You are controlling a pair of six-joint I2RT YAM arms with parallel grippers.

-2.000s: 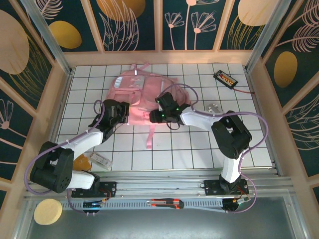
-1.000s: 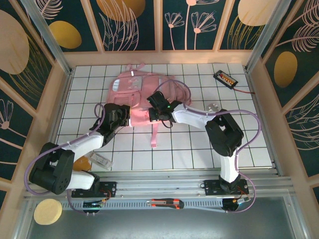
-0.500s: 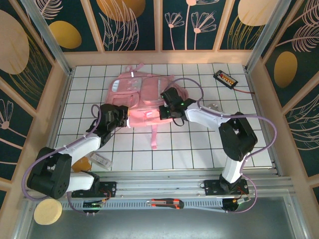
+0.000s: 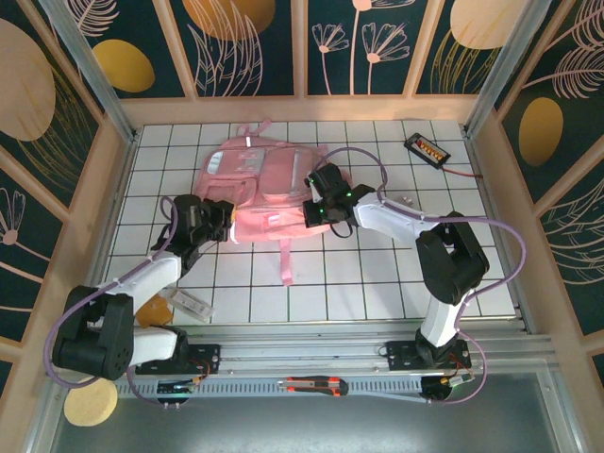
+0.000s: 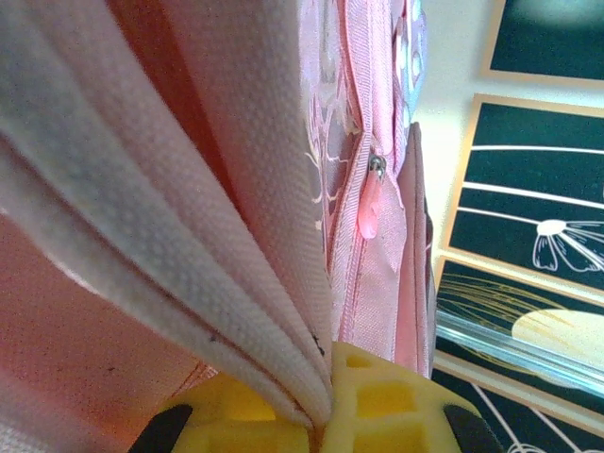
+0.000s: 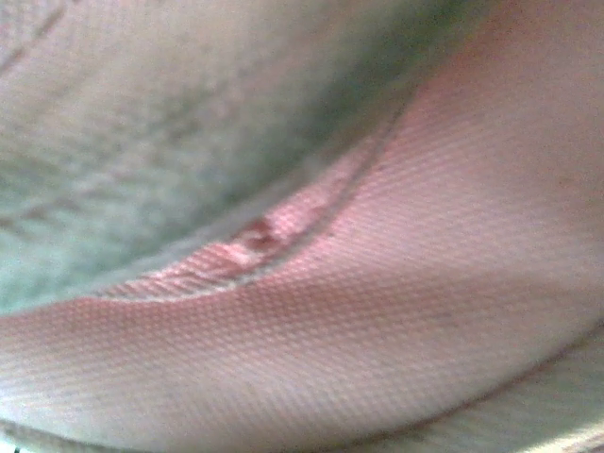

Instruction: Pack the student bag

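Observation:
The student bag (image 4: 269, 184) is a large pink backpack lying flat at the back middle of the white grid table. One strap (image 4: 286, 260) trails toward me. My left gripper (image 4: 224, 223) is at the bag's near left corner. In the left wrist view its yellow fingertips (image 5: 377, 406) are shut on a fold of pink fabric (image 5: 236, 245), with a pink zipper pull (image 5: 368, 203) beyond. My right gripper (image 4: 318, 213) presses into the bag's near right edge. Pink weave (image 6: 359, 311) lies tight against the right wrist camera and hides the fingers.
A black device with orange buttons (image 4: 427, 148) and its cable lie at the back right. A small clear item (image 4: 404, 203) sits right of the bag. A clear pouch (image 4: 192, 304) and an orange thing (image 4: 151, 310) lie near the left arm's base. A cutter (image 4: 316, 384) rests on the front rail.
The left gripper has drawn left and the right gripper has shifted right. The bag's near edge is stretched wider between them, and the bag has slid slightly to the left.

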